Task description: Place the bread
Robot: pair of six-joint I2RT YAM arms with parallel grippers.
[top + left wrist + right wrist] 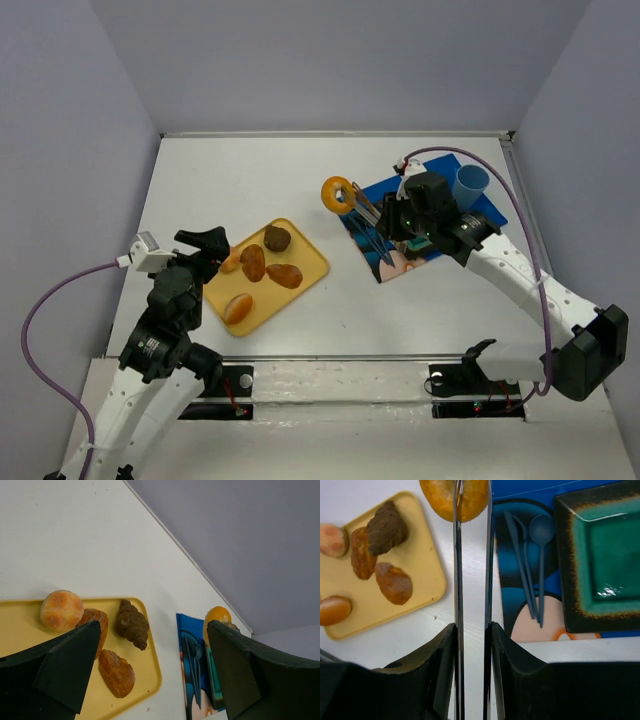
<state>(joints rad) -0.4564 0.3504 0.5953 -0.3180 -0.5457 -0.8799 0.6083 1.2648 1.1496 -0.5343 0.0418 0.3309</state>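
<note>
The bread [338,194] is a golden-orange ring held between the tips of metal tongs [368,225], above the left edge of the blue placemat [492,208]. My right gripper [402,222] is shut on the tongs' handles. In the right wrist view the two tong blades [456,580] run up from my gripper [471,630] to the bread [440,500] at the top edge. A green square plate [605,565] lies on the placemat [510,595] to the right. My left gripper [205,245] is open and empty by the yellow tray [312,262]. The bread [216,617] also shows in the left wrist view.
The yellow tray [427,575] holds a dark brown bun [277,237] and several brown rolls [253,262]. Blue cutlery [530,555] lies on the placemat left of the plate. A blue cup [470,183] stands at the placemat's back. Walls close the table's far and side edges.
</note>
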